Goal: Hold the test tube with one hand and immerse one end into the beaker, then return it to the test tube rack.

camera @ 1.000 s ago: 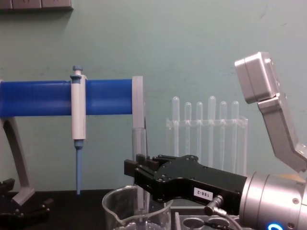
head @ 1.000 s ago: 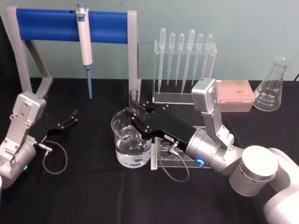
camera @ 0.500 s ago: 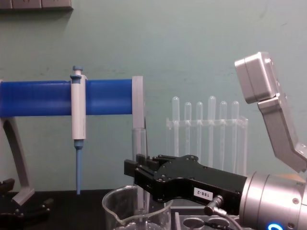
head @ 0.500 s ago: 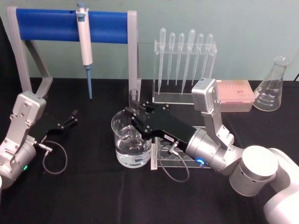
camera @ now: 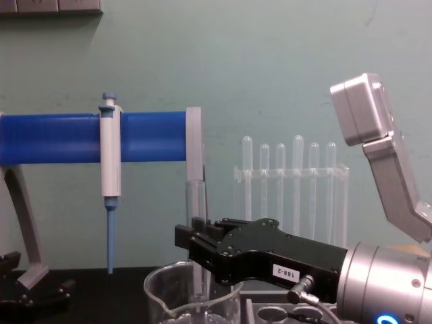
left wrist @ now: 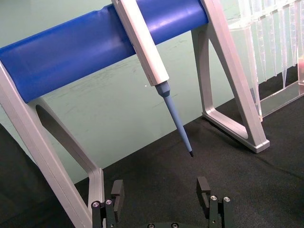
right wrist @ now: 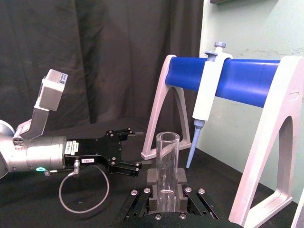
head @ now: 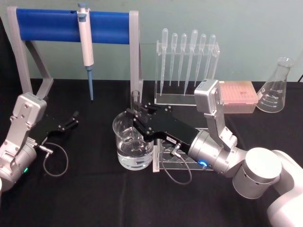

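A clear glass test tube (head: pixel 136 105) stands upright in the grip of the robot's right pincer (head: pixel 137 115), its rounded lower end dipped inside the wide glass beaker (head: pixel 133 143) near the middle of the black worktop (head: pixel 94 189). The black jaws are pinched on the tube around mid-length; the right wrist view shows its open rim (right wrist: pixel 167 138) rising free above them. From the chest camera the tube (camera: pixel 196 233) runs down behind the gripper body and past the beaker's rim (camera: pixel 192 291). The beaker holds clear liquid in its lower part, though whether the tube's tip has reached the liquid cannot be made out.

Judging by this, the pick-up and carry are done and the immersion is under way or complete. What seems left is lifting the tube clear and returning it, most likely to the clear rack (head: pixel 176 158) just beside the beaker under the right arm.

The left pincer (head: pixel 66 124) rests low over the worktop well to the left, its fingers (left wrist: pixel 204 189) spread and empty. Behind stand a white-and-blue pipettor (head: pixel 86 45) hung on a blue-barred stand (head: pixel 47 24), a rack of plastic pipettes (head: pixel 187 64), a pink tip box (head: pixel 239 97) and a conical flask (head: pixel 275 87).
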